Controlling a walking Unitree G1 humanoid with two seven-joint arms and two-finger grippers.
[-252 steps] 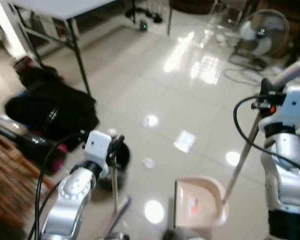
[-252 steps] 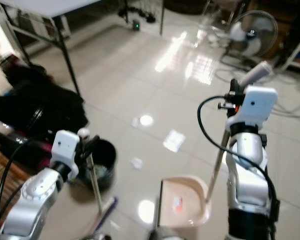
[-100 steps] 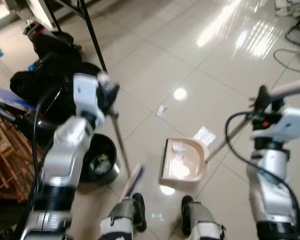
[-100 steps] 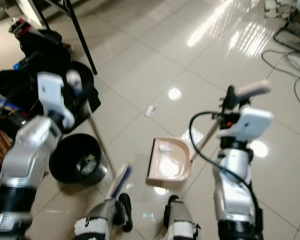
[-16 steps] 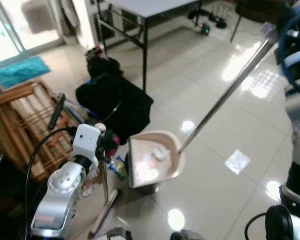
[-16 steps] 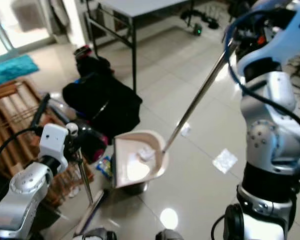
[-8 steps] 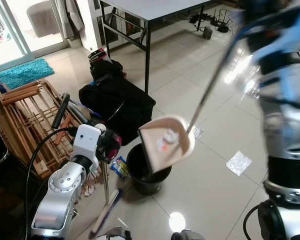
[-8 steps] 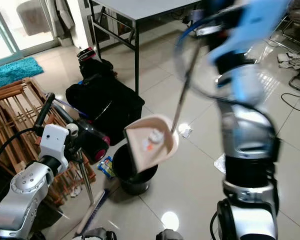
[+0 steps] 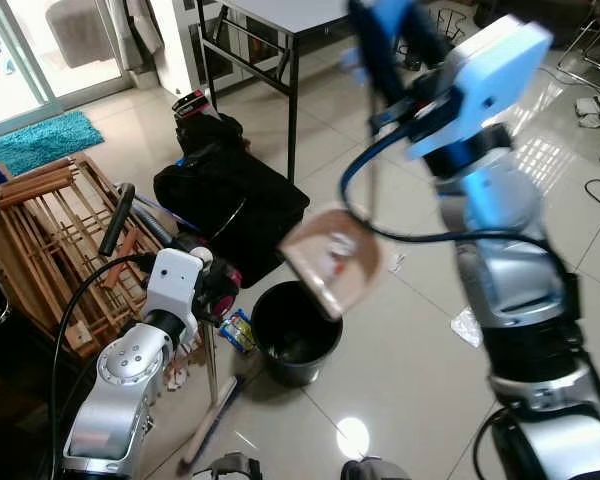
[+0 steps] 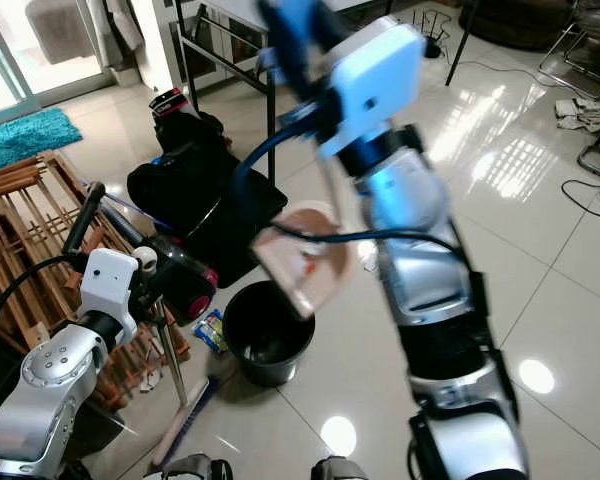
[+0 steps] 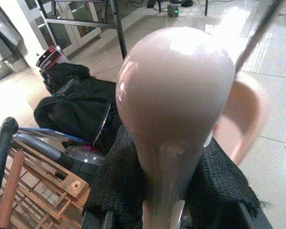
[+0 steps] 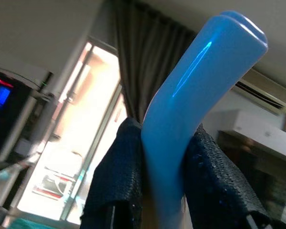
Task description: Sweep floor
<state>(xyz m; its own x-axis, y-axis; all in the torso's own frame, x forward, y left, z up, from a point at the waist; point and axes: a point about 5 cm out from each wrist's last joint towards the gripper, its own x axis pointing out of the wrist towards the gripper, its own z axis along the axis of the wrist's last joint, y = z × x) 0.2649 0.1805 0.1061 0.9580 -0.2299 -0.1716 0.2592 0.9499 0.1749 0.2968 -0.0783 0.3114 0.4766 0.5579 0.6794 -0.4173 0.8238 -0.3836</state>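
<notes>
Black bag (image 9: 230, 200) beside wooden rack (image 9: 50, 250).

Both silver arms are showing ribbed round joints, white boxy wrist modules (image 9: 173, 283) trailing looped black cables (image 9: 75, 320), and black mesh-covered fingers (image 12: 207, 176).

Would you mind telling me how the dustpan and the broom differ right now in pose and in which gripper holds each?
The dustpan is lifted off the floor and tipped over the black bin, while the broom stands with its head on the floor beside that bin. The dustpan's blue handle top sits in the right gripper; the broom's pale rounded top sits in the left gripper. Both have long thin poles and are clamped between black fingers.
</notes>
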